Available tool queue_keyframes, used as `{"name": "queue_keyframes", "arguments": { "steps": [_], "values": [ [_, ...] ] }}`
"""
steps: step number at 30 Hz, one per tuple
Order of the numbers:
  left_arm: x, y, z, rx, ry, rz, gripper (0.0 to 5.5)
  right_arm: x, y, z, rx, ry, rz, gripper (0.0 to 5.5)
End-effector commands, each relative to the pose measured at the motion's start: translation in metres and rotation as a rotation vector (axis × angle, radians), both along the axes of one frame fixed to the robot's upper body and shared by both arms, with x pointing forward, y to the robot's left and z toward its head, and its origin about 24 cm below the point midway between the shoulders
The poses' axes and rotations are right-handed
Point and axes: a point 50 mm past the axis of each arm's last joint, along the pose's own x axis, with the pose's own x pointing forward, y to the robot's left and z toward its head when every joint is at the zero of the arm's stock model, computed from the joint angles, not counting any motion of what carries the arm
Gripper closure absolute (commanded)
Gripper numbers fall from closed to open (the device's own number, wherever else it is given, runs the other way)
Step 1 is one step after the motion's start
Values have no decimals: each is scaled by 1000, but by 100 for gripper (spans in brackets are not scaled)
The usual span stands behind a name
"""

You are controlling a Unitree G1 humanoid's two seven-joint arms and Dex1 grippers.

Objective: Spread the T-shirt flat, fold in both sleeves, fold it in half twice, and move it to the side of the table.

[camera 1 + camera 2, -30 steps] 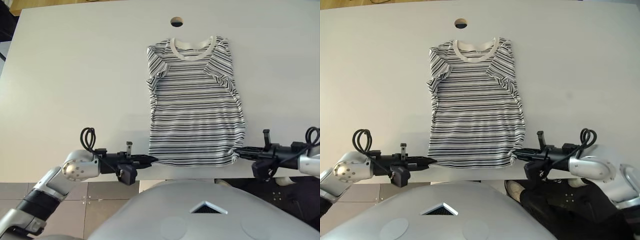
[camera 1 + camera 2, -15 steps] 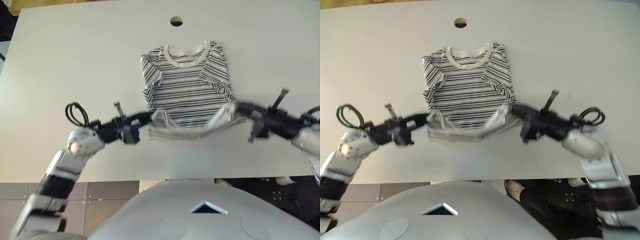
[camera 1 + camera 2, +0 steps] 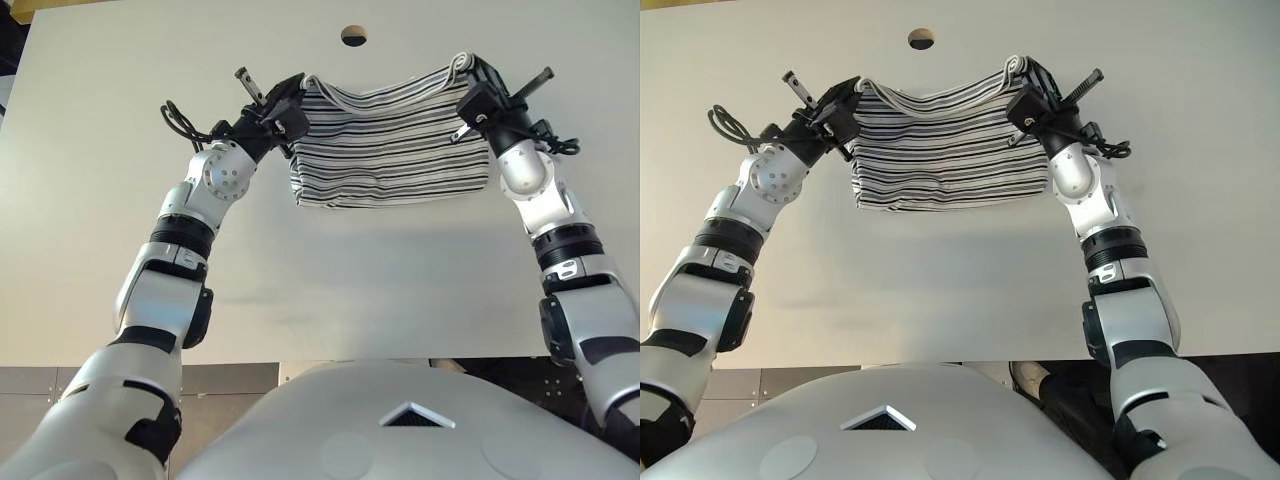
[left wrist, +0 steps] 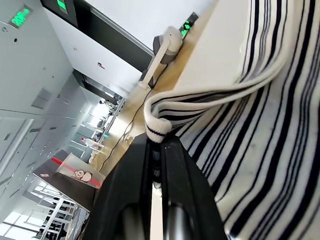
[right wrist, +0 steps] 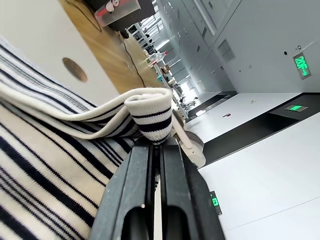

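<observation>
1. Table [image 3: 100,250]: the near half is bare white surface. Both arms stretch across it toward 12 o'clock.
2. T-shirt [image 3: 390,150]: lies at the far centre of the table, doubled over. Its fold line faces 6 o'clock and its top layer runs toward 12 o'clock.
3. Left gripper [image 3: 297,100]: sits at the shirt's 10 o'clock corner. Its fingers are pressed together, pinching the rolled hem [image 4: 159,131].
4. Right gripper [image 3: 468,82]: sits at the 2 o'clock corner and pinches the hem the same way.
5. Between the grippers the hem sags and appears raised off the lower layer.
6. Hole [image 3: 353,36]: in the table just beyond the shirt, at about 11 o'clock from its centre.
7. Judged hazards:
   - Release while the hem is raised: the top layer may slump toward 6 o'clock, leaving the halves unmatched.
   - Unequal gripper height or reach: a skewed fold that every later fold would inherit.
   - Slack at mid-hem: a trapped wrinkle.
   - Fabric catching on fingers during withdrawal: the top layer drags open and the tucked sleeves pull out.
</observation>
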Motion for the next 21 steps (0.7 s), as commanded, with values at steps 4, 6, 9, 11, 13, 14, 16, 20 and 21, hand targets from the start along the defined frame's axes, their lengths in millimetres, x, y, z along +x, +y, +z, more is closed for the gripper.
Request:
{"name": "queue_keyframes", "arguments": {
  "steps": [4,6,9,11,13,14,16,20,21],
  "values": [
    [17,1,2,94,9,37,538,15,7,2,-42,-1,-11,540],
    [19,2,-2,123,25,69,507,19,8,1,-57,7,-30,503],
    [21,1,-10,170,63,114,463,25,11,-3,-79,53,-55,447],
    [21,-1,-15,184,84,131,434,28,14,-4,-82,86,-69,414],
    [23,-4,-16,181,98,150,398,31,16,-5,-75,111,-82,372],
    [24,-5,-16,178,103,163,386,32,17,-5,-73,119,-88,358],
    [28,-3,-13,157,98,219,351,36,18,-1,-72,118,-108,319],
    [37,15,-2,121,44,381,302,39,15,9,-57,65,-111,272],
    [36,22,-1,129,21,425,286,36,12,10,-51,41,-76,272]
  ]
}}
